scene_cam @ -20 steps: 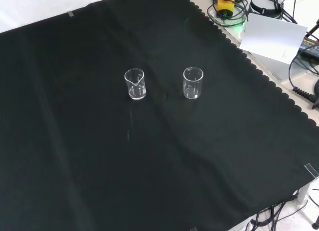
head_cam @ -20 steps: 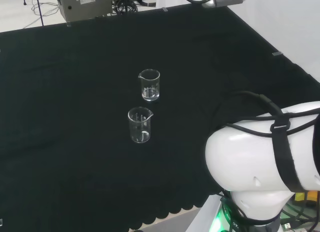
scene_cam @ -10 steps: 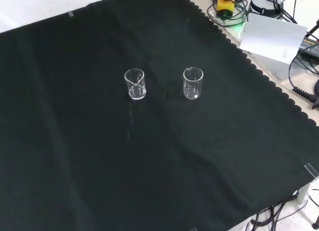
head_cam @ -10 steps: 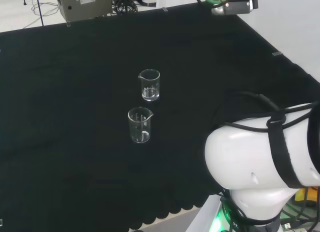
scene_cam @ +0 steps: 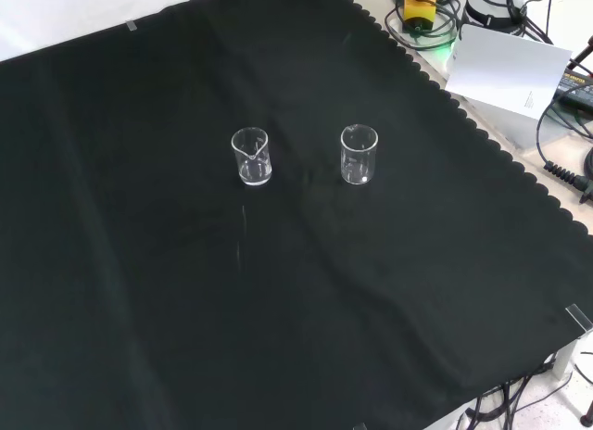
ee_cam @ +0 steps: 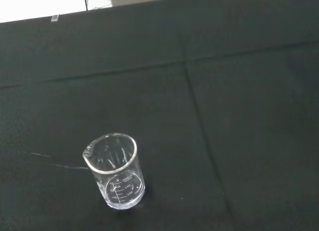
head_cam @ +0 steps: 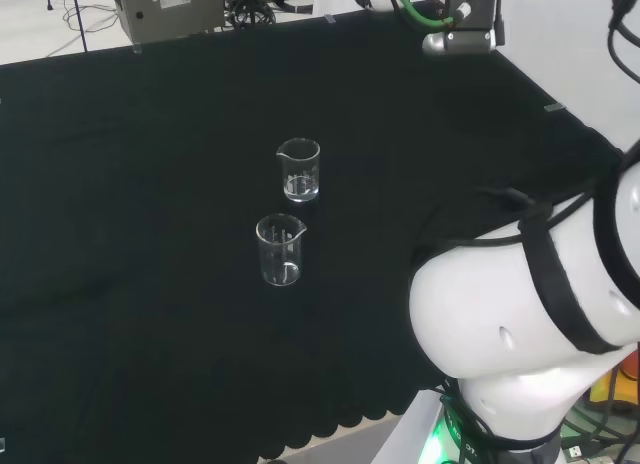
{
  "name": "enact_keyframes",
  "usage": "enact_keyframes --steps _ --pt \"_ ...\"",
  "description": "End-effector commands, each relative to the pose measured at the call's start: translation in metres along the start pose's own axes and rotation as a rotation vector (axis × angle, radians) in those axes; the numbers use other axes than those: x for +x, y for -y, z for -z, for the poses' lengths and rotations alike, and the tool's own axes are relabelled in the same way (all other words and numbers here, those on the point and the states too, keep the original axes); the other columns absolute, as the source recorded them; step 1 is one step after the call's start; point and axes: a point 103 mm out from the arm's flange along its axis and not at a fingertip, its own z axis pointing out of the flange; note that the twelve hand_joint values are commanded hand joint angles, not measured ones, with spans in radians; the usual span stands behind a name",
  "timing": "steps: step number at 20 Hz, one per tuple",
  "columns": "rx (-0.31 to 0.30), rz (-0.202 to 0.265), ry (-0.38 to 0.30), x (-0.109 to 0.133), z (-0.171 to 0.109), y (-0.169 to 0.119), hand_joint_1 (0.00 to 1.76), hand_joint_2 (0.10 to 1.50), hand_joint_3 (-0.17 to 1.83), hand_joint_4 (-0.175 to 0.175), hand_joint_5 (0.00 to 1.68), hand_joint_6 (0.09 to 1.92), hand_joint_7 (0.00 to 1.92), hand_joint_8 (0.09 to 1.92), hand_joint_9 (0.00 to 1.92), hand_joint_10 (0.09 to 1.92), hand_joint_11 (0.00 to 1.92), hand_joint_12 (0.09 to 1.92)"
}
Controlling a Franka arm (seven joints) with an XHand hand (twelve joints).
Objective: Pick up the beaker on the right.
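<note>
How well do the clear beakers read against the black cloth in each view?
Head view: both beakers show by bright rims and base glints. Front view: the pair looks faint, outlines only. Wrist view: one beaker is crisp, with its scale marks visible.

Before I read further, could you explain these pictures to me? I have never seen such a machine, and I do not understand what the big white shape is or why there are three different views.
The big white shape in the head view is a robot arm's own body, seen from a camera behind and above its base. The front view looks down on the same bench from another side. The wrist view comes from a camera mounted at the arm's wrist, so things look close and large there.

The bench is covered with a black cloth. On it stand two small clear glass beakers, both upright and apart from each other: one at the front view's left, the other at its right. The wrist view shows one beaker close up. Nothing touches the beakers; both rest on the cloth.
</note>
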Motion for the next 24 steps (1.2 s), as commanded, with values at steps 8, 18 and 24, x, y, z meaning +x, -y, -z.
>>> enact_keyframes --steps 8,18,24 --pt "0.055 0.064 -0.1 -0.003 -0.09 -0.053 0.27 1.13 0.26 -0.011 0.33 0.09 0.18 0.58 0.28 0.67 0.0 1.26" --pt "0.116 0.083 -0.193 -0.008 -0.146 -0.062 0.33 1.06 0.25 -0.014 0.33 0.09 0.18 0.6 0.29 0.68 0.0 1.28" --pt "0.145 0.084 -0.201 -0.014 -0.168 -0.065 0.44 0.99 0.23 -0.015 0.33 0.09 0.18 0.61 0.3 0.68 0.0 1.28"
